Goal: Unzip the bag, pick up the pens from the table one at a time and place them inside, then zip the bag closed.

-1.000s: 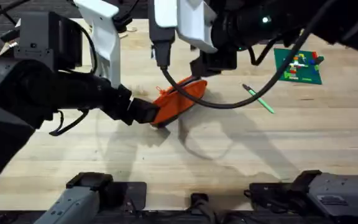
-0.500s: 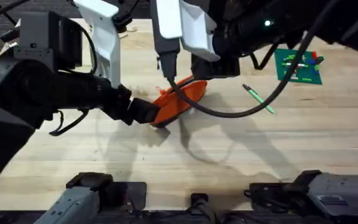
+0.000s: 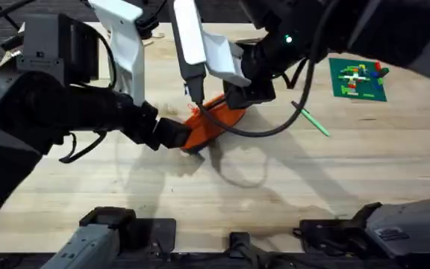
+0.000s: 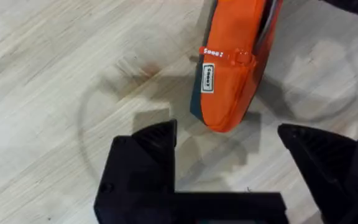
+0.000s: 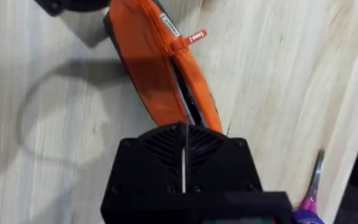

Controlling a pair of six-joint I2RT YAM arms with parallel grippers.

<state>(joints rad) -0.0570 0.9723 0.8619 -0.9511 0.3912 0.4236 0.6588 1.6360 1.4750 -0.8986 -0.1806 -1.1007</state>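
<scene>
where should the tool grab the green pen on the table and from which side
Grip the slim bright green pen at mid-barrel, coming straight down from above, fingers closing across its width. It lies flat and diagonal on the light wooden plank table, apart from the orange fabric pouch, so likely only a top approach gets around the thin barrel.

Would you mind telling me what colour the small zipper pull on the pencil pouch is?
Red, on the orange pencil pouch; the zipper pull shows best in the right wrist view.

Table (image 3: 334, 187) holds bag (image 3: 209, 123), pen (image 3: 312, 119), perhaps scissors (image 5: 311, 186).
</scene>
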